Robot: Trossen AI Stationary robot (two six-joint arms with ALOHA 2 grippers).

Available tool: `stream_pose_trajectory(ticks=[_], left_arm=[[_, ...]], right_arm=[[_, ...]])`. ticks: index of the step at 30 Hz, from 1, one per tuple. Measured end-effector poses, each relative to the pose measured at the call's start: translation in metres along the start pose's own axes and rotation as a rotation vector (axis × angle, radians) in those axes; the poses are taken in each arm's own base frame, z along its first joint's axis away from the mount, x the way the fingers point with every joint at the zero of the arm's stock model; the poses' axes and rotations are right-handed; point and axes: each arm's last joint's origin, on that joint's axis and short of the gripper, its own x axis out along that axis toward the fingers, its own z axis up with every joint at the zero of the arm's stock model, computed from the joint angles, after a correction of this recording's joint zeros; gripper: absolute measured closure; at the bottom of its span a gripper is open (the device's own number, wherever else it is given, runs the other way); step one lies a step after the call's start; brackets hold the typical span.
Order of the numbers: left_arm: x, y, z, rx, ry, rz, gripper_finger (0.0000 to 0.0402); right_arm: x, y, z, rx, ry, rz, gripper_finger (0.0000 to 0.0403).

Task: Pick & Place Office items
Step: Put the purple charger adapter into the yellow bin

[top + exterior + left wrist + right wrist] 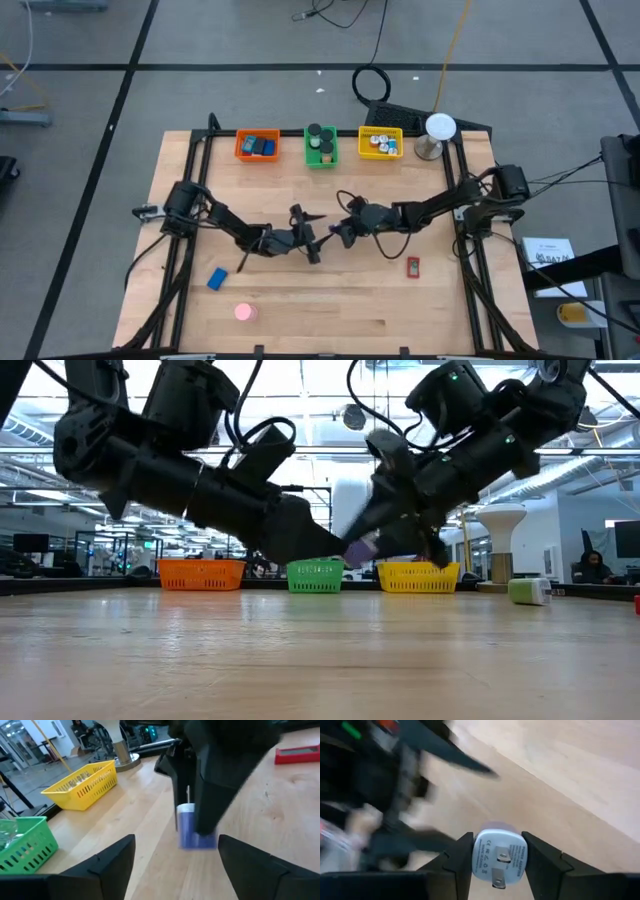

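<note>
Above the table's middle, a small white-and-lilac plug block (498,856) clamped between the right gripper (496,862) fingers, off the wood. Facing it, just beside, the left gripper (175,857) spread wide, holding nothing. Farther off, orange bin (257,145), green bin (321,146), yellow bin (380,143).

Three small plastic bins are counted: one orange bin (258,146), one green (320,147), one yellow (381,144). On the table one blue block (217,279), one pink round piece (244,312) and one red flat piece (413,266) are seen.
</note>
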Motion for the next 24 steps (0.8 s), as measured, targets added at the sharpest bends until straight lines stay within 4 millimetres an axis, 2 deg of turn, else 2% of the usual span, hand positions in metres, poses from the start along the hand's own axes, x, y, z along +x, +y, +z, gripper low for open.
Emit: stream_pose_trajectory(ticks=[3, 6, 12, 16, 21, 24], left_arm=[[-0.003, 0.002, 0.006, -0.004, 0.013, -0.004, 0.0114], [-0.005, 0.005, 0.007, -0.037, -0.001, -0.037, 0.0131], [-0.001, 0.016, -0.001, -0.095, 0.017, -0.096, 0.0195], [0.001, 0.02, -0.003, -0.117, 0.024, -0.129, 0.0237], [0.002, 0.02, -0.003, -0.116, 0.023, -0.159, 0.0278], [0.002, 0.02, -0.003, -0.113, 0.024, -0.162, 0.0293]], right_arm=[[-0.014, -0.006, 0.009, -0.065, 0.054, -0.097, 0.0269], [-0.03, -0.006, 0.029, -0.143, 0.117, -0.201, 0.0269], [-0.052, 0.002, 0.083, -0.349, 0.238, -0.358, 0.027], [-0.064, -0.002, 0.125, -0.45, 0.246, -0.416, 0.027], [-0.079, -0.029, 0.171, -0.506, 0.237, -0.509, 0.027], [-0.086, -0.055, 0.187, -0.508, 0.248, -0.567, 0.027]])
